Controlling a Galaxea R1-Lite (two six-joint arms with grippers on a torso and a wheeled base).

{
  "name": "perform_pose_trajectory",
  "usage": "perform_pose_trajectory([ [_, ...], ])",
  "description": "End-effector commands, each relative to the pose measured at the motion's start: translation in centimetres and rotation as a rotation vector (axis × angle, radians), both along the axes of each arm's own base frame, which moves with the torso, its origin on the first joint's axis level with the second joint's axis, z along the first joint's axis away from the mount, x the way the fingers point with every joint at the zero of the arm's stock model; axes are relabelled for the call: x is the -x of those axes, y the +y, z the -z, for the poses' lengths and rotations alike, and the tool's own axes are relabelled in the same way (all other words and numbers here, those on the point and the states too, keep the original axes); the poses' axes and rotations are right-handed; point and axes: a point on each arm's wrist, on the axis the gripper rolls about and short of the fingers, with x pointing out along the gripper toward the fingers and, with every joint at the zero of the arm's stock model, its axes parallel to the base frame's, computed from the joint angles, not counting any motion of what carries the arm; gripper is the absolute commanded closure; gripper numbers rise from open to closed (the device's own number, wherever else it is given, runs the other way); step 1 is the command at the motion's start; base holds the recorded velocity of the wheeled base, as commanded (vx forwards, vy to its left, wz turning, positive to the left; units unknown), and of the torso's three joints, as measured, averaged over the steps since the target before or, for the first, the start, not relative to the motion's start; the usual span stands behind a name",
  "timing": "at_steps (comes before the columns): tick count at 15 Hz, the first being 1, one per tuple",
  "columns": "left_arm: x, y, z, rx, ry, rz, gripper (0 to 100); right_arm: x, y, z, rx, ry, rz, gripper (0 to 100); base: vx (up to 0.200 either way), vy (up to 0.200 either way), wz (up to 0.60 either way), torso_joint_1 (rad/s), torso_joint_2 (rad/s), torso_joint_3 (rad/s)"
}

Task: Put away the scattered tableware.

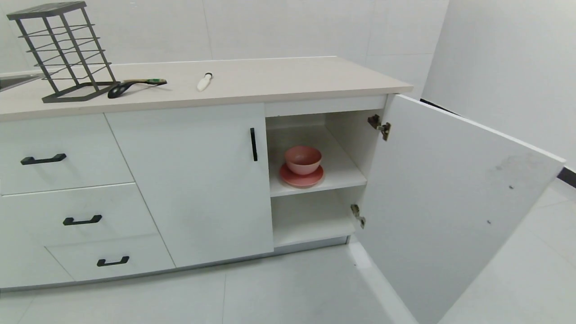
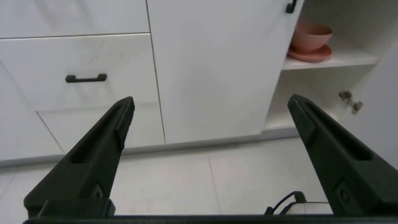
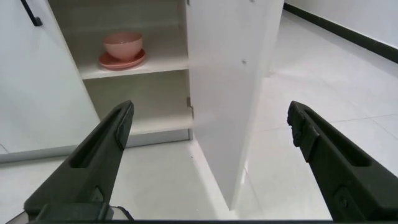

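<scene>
At the upper left, a dark wire rack stands on the pale matte bench. Beside it lie a black-bowled spoon and a small white utensil. Right of centre, a smooth pink bowl sits on a matching round plate on the open cupboard's upper shelf. The left hand and the right hand are both spread wide apart.

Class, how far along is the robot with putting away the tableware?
Done: the pink bowl sits on the pink plate on the cupboard shelf. In hand: nothing; left gripper and right gripper are open. Left: dark spoon and white utensil on the counter.
</scene>
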Motion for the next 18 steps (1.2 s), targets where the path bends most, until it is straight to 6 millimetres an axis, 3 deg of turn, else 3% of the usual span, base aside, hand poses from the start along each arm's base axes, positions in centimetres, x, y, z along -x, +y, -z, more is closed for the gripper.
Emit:
perform_pose_trajectory([
  [1,0.00,0.00,0.00,0.001,0.000,0.000,0,-0.04,0.00,-0.02,-0.001,0.003,0.001,0,-0.200,-0.200,0.00,0.002,0.00,-0.002],
  [6,0.00,0.00,0.00,0.001,0.000,0.000,0,-0.04,0.00,-0.02,-0.002,0.004,0.001,0,-0.200,-0.200,0.00,0.002,0.00,0.002],
  [7,0.00,0.00,0.00,0.004,0.000,0.000,0,-0.04,0.00,-0.02,-0.002,0.004,0.001,100,0.000,-0.200,0.00,0.002,0.00,0.002],
  [18,0.00,0.00,0.00,0.005,0.000,0.000,0,-0.04,0.00,-0.02,-0.002,0.004,0.001,100,0.000,0.000,0.00,0.000,0.00,0.000],
])
